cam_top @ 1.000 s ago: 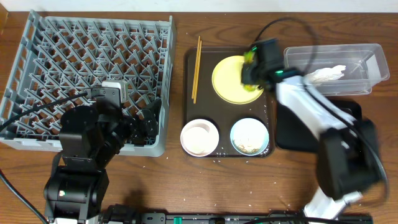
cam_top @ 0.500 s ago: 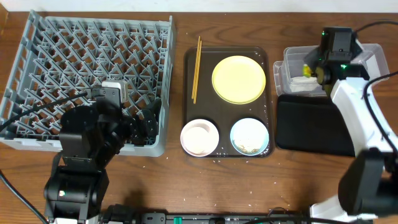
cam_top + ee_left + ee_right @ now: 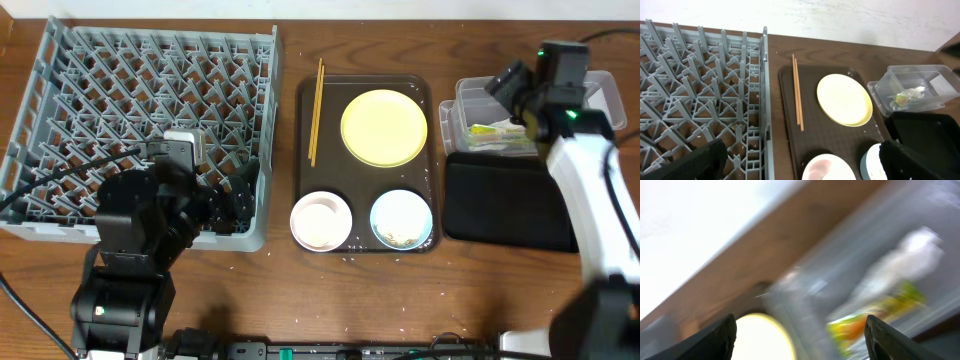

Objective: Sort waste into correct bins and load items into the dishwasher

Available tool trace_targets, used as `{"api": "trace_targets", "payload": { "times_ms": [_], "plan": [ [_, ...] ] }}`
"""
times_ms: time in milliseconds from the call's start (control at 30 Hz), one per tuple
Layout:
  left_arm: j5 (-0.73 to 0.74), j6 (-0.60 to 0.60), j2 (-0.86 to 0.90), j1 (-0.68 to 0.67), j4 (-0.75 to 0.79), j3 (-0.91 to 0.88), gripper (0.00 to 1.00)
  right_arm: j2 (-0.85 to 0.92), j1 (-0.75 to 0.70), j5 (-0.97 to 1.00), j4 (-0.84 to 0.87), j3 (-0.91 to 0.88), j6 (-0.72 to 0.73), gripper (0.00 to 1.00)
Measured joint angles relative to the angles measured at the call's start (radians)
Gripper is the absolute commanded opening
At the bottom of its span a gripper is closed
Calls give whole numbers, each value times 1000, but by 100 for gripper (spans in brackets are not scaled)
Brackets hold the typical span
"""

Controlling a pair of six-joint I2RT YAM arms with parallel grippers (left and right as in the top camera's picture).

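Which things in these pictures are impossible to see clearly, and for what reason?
1. Right wrist view: motion blur smears the wrapper and napkin; no detail.
2. Left wrist view: pink bowl and blue bowl cut off by the bottom edge.
3. Overhead: left arm hides the near corner of the rack.

Overhead view, layout. The dish rack (image 3: 140, 100) sat at the left of the counter (image 3: 300, 295). The serving tray (image 3: 330, 175) lay to the right of the rack, close by but apart from it.

On the serving tray:
- The chopsticks (image 3: 315, 100) lay along the left edge, towards the back.
- The plate (image 3: 384, 128) sat at the back right.
- The left bowl (image 3: 320, 220) and right bowl (image 3: 401, 218) sat side by side at the front.
- Food scraps (image 3: 400, 238) lay in the right bowl.

The tub (image 3: 605, 100) stood at the back, right of the serving tray. The wrapper (image 3: 497, 133) and napkin (image 3: 916, 92) lay inside it, towards its left end. The shallow tray (image 3: 505, 205) lay just in front of the tub, right of the serving tray.
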Motion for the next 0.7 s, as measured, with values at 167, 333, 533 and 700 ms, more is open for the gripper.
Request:
{"api": "trace_targets", "payload": {
  "times_ms": [167,333,533,700],
  "plan": [
    [0,0,0,0,0,0,98,-134,129,-171,-67,6,-173,72],
    [0,0,0,0,0,0,98,-116,251,-235,-177,6,-266,64],
    [0,0,0,0,0,0,98,-78,431,-337,-281,5,-460,74],
    [0,0,0,0,0,0,98,-16,602,-347,-359,5,-576,62]
  ]
}}
